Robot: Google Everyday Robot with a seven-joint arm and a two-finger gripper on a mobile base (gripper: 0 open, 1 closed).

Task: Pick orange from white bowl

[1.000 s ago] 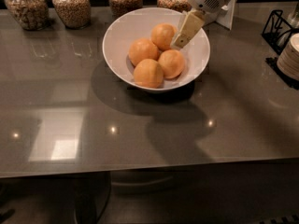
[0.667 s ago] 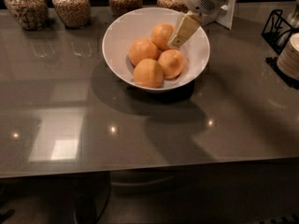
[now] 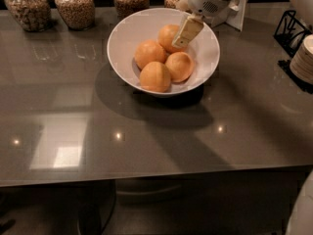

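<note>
A large glossy white bowl (image 3: 123,39) stands on the grey table and holds four near-identical oranges. One orange lies at the back (image 3: 167,35), one at the left (image 3: 148,54), one at the right (image 3: 180,66) and one at the front (image 3: 155,76). My gripper (image 3: 181,40) reaches down from the upper right, over the bowl. Its cream tip lies against the right side of the back orange. I cannot see whether it touches or grips that orange.
Several glass jars of grain (image 3: 75,6) stand along the table's back edge. A black wire rack (image 3: 292,29) and a stack of pale plates (image 3: 304,58) are at the right edge. A white card stand (image 3: 239,12) is behind the bowl.
My gripper has moved a little to the left over the bowl, closer onto the back orange. The bowl and the oranges have not moved.
</note>
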